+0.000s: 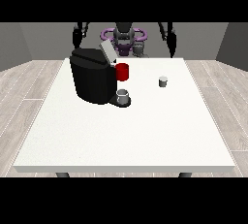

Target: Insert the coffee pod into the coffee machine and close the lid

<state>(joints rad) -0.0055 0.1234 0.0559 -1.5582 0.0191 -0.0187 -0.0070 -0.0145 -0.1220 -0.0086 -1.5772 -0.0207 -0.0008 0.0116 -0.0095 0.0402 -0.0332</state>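
We see both hands raised behind the table (pixel 121 140), the one at the view's left (pixel 77 37) and the one at the view's right (pixel 172 48); their fingers we cannot tell. Neither touches anything. The pod (pixel 163 81) sits well below them, right of the open-lidded machine (pixel 92 75).

We see a matt white table (pixel 145 140) with a smooth top, standing on a floor (pixel 29 92) of pale wood-look planks. The coffee machine (pixel 92 80) shows a black, plastic-looking shell with a faint sheen, its raised lid (pixel 107 53) grey. The coffee pod (pixel 163 81) looks dull grey, the pod holder plain red.
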